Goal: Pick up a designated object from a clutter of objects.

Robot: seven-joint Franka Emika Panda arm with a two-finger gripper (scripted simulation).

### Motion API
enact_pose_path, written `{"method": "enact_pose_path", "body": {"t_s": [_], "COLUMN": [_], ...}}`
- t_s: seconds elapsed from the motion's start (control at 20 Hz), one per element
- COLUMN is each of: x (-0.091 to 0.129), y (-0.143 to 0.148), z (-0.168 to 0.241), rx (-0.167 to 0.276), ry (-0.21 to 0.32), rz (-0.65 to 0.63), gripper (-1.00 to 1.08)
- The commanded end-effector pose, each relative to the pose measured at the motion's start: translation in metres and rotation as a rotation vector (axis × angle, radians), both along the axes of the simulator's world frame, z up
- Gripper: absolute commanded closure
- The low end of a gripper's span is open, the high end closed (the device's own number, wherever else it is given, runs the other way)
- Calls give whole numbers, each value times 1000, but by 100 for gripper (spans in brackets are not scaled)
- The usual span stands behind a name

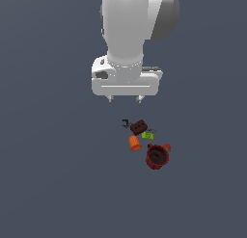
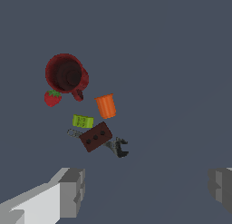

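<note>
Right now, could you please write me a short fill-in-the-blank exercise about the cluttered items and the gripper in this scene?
1. The gripper hangs above the clutter with its jaws ____.
2. The small strawberry lies right beside the dark red ____.
3. The brown block shows ____ round holes on its side.
4. Between the dark red cup and the brown block lies an ____ cylinder.

Missing words: open; cup; three; orange
</note>
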State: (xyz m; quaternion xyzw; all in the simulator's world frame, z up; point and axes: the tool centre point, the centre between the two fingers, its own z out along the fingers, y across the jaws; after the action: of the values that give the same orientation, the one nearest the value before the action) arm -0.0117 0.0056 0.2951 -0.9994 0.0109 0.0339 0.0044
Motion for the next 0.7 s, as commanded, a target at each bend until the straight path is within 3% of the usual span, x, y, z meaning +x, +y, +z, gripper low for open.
{"method": "enact_pose_path", "body": {"t_s": [0.0, 0.65], "x": [0, 10], "y": [0, 4], "z": [0, -2], "rx": [0, -5], "ry": [0, -20], "rz": [0, 0], "gripper": [-20, -20]}}
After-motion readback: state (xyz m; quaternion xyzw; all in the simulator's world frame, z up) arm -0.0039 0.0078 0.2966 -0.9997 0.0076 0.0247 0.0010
